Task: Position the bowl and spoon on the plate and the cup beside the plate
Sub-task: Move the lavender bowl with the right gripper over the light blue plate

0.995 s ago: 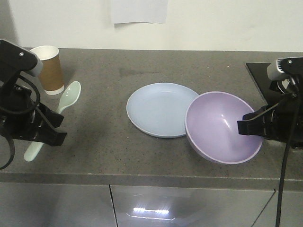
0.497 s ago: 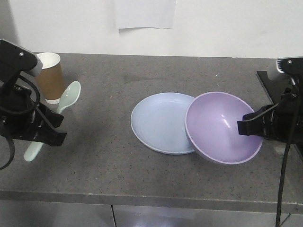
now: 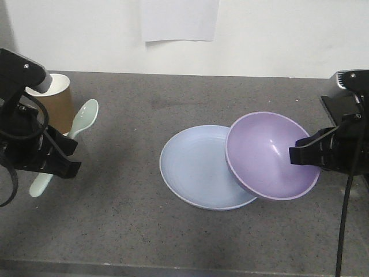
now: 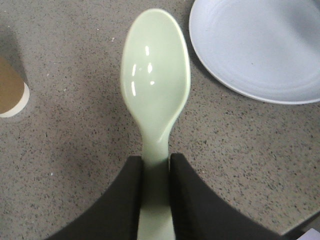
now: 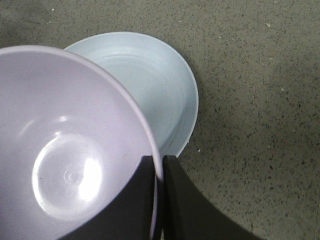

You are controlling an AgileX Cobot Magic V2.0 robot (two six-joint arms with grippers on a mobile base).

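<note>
My left gripper (image 4: 155, 167) is clamped on the handle of the spoon (image 4: 155, 90), whose scoop points straight out ahead of my jaws, hollow side up. Left of the scoop stands the cup (image 4: 9, 92), and ahead to the right the plate (image 4: 260, 50) lies on the counter (image 4: 75, 150). My right gripper (image 5: 159, 172) pinches the rim of the bowl (image 5: 65, 150), one finger inside and one outside. The bowl is tilted and overlaps the plate just beyond those jaws.

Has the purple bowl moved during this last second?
Yes. Judged against the plate, the bowl in the right gripper has moved farther over the plate's right side, toward the wall.
</note>
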